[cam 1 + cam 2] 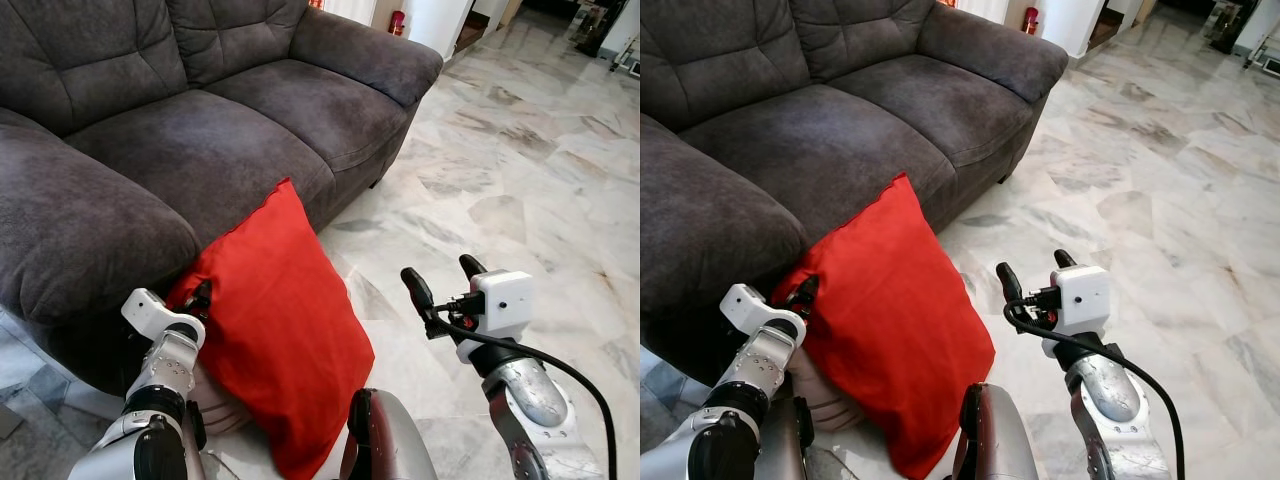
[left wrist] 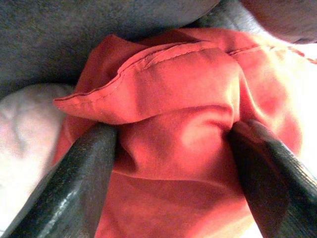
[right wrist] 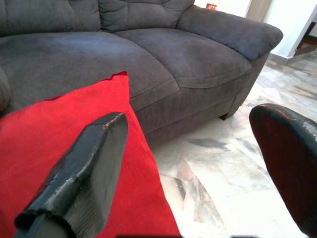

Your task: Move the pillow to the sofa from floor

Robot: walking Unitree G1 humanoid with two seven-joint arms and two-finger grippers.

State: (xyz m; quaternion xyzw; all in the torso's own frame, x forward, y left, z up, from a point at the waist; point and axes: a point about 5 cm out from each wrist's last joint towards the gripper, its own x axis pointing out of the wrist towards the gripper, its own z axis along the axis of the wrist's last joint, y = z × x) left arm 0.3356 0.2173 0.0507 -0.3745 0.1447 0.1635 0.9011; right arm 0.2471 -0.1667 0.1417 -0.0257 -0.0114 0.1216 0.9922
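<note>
The pillow [image 1: 275, 330], centre-left, is touched by the left gripper [image 2: 171, 148] but not yet placed on the sofa [image 1: 220, 130]; the right gripper [image 1: 443, 280] is held wide apart, empty.

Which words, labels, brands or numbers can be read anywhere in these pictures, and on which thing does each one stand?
None can be read. The red pillow, the grey sofa and the marble floor carry no text. The small red object beyond the sofa's arm is too small and blurred to tell.
</note>
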